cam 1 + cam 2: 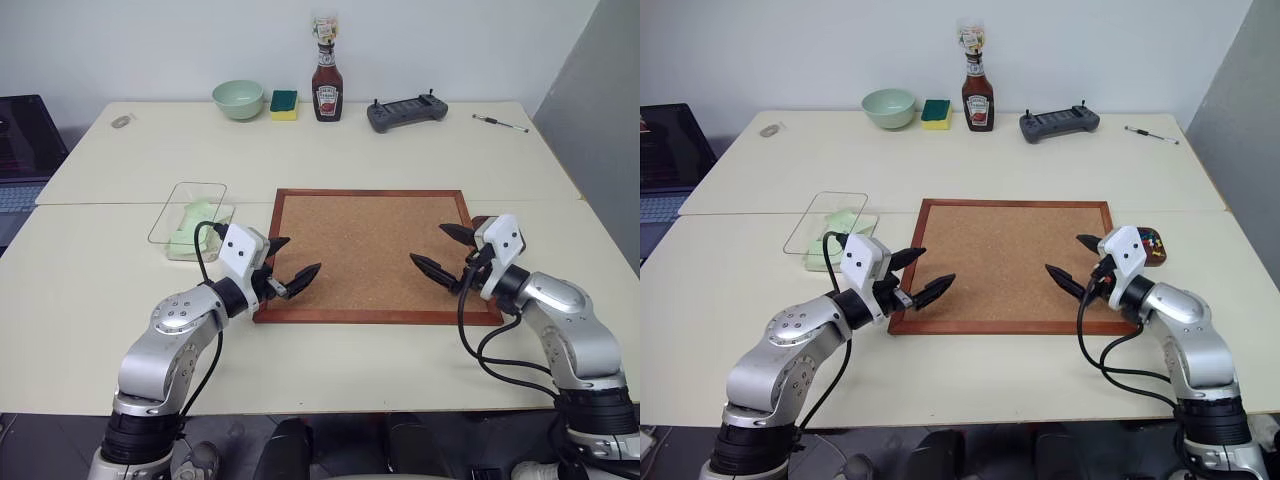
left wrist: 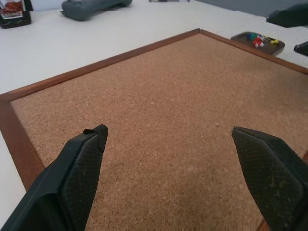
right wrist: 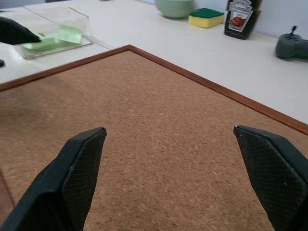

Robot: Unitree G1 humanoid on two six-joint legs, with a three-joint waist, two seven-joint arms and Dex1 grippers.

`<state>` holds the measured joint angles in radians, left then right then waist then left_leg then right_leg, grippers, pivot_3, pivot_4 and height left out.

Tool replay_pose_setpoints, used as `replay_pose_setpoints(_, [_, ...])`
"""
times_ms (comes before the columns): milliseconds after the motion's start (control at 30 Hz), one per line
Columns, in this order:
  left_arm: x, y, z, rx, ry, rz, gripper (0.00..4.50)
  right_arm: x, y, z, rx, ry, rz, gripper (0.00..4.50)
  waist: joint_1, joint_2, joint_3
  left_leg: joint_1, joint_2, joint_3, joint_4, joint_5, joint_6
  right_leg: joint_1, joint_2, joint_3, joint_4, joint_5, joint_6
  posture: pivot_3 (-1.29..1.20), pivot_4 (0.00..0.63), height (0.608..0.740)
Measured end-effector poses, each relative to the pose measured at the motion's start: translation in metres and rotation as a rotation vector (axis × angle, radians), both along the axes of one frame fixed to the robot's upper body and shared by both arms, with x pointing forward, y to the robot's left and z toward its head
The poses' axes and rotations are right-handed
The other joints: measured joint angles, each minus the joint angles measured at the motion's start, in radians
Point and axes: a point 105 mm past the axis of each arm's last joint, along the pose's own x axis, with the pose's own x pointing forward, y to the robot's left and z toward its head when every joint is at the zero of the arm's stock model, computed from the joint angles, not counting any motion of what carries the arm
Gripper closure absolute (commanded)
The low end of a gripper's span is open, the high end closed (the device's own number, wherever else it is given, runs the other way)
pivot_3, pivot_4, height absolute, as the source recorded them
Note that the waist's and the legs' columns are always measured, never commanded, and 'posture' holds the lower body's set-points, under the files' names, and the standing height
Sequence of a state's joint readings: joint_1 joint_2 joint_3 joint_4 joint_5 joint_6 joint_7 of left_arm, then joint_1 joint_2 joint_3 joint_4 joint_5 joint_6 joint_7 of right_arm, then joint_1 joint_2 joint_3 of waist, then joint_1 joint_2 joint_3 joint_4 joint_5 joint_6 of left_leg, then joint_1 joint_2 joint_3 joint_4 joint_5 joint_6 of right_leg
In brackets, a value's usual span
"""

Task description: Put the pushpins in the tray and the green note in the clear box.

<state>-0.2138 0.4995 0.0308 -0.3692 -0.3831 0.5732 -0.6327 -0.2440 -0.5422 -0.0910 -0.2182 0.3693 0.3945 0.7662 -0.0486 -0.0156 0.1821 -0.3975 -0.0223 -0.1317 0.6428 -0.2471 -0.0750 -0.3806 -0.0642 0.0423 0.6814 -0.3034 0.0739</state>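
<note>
From where I'm driving this thing, both arms are over the corkboard (image 1: 368, 252), one on each side. The left gripper (image 1: 293, 263) sits over the board's near left corner, about 8 o'clock from the middle of the board, jaws spread wide with nothing between them. The right gripper (image 1: 442, 250) mirrors it at roughly 4 o'clock, jaws also spread wide and empty, pointing in toward the cork. The green note (image 3: 57, 37) is lying inside the clear box (image 1: 186, 213), which sits just off the board's left edge at about 9 o'clock. The tray (image 2: 258, 42) is tucked just past the board's right edge at about 3 o'clock, right behind the right gripper, and I can see the pushpins (image 2: 260, 40) in it: red, yellow and green heads bunched together. The cork itself looks bare. Along the far edge of the table (image 1: 330, 155), up around 12 o'clock, there's a pale green bowl (image 1: 238, 99), a yellow and green sponge (image 1: 284, 104), a ketchup bottle (image 1: 327, 82) and a grey game controller (image 1: 406, 112), with a pen (image 1: 500, 122) further out toward 1 o'clock.
</note>
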Motion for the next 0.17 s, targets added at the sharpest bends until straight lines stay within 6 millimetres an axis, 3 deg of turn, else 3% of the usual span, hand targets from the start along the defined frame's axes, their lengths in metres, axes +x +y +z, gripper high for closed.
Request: replay_pose_setpoints(167, [0.0074,0.0065,0.0073,0.033,-0.008,-0.04,0.15,-0.003,-0.0032,0.0117,-0.037,0.002,0.071,0.0,-0.001,0.0,0.0,0.0,0.0,0.0,0.0,0.0,0.0,0.0,0.0,0.0,0.0,0.0,0.0,0.0,0.15,0.74])
